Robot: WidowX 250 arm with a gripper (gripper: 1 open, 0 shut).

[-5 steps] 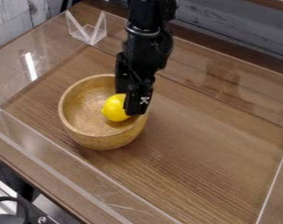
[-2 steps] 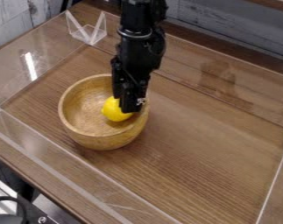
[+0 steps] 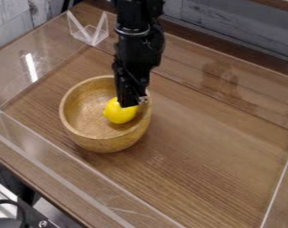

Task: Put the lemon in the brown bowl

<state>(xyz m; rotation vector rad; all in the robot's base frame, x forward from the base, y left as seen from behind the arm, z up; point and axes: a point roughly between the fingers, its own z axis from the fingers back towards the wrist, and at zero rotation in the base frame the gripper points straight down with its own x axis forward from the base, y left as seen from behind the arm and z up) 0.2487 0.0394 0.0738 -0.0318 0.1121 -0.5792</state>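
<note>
Lemon [image 3: 121,112], just one, sits inside the one bowl [image 3: 79,114]; the single gripper [image 3: 130,96], fingers together, hangs over the bowl's right side. Bare tabletop [image 3: 211,147] stretches right of the bowl.

Bright pale glare sits on the table [image 3: 188,125] toward ten o'clock, the lower right is evenly lit, and fine detail looks soft throughout!
</note>
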